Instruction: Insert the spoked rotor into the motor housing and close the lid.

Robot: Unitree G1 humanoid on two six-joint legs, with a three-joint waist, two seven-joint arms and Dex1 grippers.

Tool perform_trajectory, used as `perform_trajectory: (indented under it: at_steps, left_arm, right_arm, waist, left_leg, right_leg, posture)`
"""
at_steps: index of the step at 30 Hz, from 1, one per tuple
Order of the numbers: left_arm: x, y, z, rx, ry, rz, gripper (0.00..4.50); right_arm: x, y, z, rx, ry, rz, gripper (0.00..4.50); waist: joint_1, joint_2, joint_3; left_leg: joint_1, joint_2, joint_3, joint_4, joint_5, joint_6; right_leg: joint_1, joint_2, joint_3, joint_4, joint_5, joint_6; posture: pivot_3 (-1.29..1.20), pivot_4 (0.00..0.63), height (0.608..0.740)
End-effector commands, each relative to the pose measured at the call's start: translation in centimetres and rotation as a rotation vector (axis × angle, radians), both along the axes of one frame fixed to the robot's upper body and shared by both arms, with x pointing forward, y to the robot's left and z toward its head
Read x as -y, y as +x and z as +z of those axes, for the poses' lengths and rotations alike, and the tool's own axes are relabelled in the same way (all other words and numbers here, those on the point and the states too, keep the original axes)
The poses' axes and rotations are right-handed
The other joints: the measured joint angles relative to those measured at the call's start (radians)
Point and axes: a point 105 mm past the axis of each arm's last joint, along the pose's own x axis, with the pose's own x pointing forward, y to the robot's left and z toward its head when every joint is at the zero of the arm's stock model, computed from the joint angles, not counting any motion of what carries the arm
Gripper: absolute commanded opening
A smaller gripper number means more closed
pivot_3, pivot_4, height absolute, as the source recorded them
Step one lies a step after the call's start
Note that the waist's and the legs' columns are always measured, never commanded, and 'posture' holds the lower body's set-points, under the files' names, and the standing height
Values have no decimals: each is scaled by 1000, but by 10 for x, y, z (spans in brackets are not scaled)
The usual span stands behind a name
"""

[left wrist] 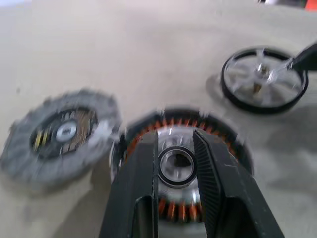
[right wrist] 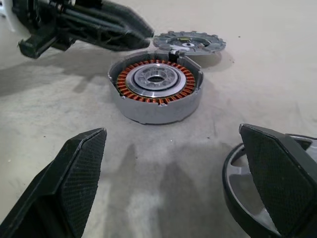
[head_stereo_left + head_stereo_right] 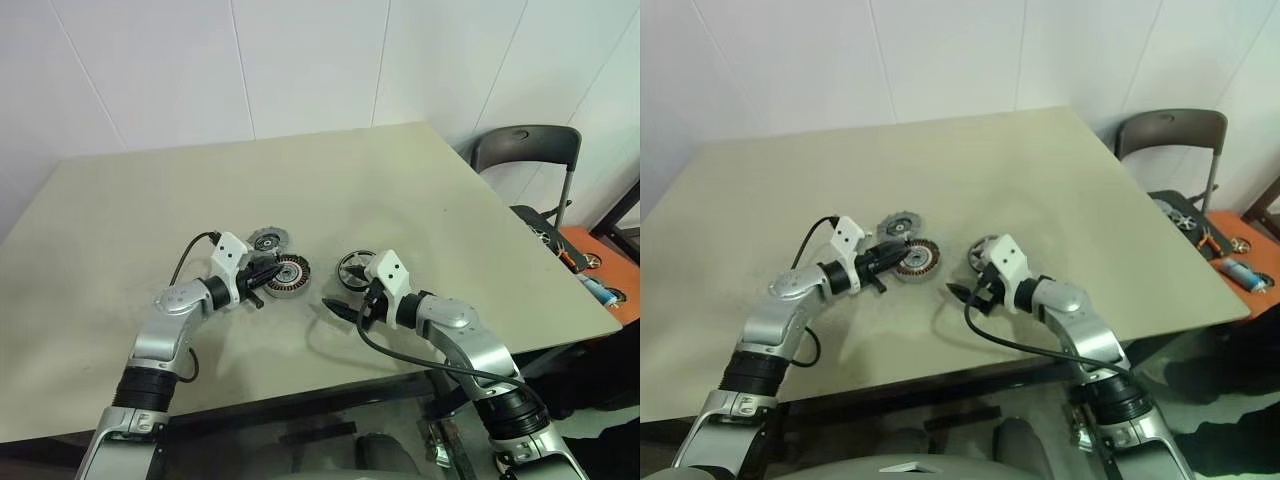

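The motor housing (image 3: 291, 274), with its ring of copper windings, lies flat on the table. Just behind it lies the lid (image 3: 268, 240), a grey toothed disc. The spoked rotor (image 3: 354, 267), black-rimmed, rests to the housing's right. My left gripper (image 3: 270, 274) hovers over the housing's left edge, fingers (image 1: 143, 168) a narrow gap apart with a small ring between them. My right gripper (image 3: 345, 308) stands wide open just in front of the rotor, empty; in the right wrist view the rotor (image 2: 242, 178) sits by one finger and the housing (image 2: 156, 84) ahead.
The beige table (image 3: 400, 190) has bare surface behind and to both sides of the parts. A dark chair (image 3: 525, 150) stands past the table's right corner, with an orange surface (image 3: 600, 265) holding small tools beside it. White wall behind.
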Motion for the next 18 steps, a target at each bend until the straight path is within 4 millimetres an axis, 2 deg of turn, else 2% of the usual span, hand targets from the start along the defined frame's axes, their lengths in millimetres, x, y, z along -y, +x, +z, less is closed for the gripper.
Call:
perform_trajectory:
  at_steps: [1, 6, 11, 18]
  left_arm:
    - [10, 0, 8, 19, -26, -71, 699]
    - [7, 7, -9, -30, -7, -53, 699]
    - [4, 16, -15, -26, -16, -27, 699]
    - [21, 13, -22, -29, -41, -54, 699]
  right_arm:
    - [-3, 2, 15, 59, 31, 7, 4500]
    - [-5, 1, 13, 58, 35, 1, 4500]
    - [-7, 1, 13, 60, 44, -6, 4500]
    - [-6, 1, 12, 63, 52, -22, 4500]
  waist:
    - [1, 0, 0]
    - [2, 0, 0]
    - [2, -1, 0]
    - [2, -1, -1]
  left_leg:
    - [0, 0, 0, 0, 0, 0]
    - [1, 0, 0, 1, 0, 0]
    - [8, 0, 0, 0, 0, 0]
    - [12, 0, 1, 1, 0, 0]
  right_leg:
    - [0, 0, 0, 0, 0, 0]
    - [2, 0, 0, 1, 0, 0]
    - [7, 0, 0, 1, 0, 0]
    - [11, 0, 0, 1, 0, 0]
  posture:
    - [0, 0, 740]
    - [0, 0, 740]
    - [0, 0, 740]
    - [0, 0, 740]
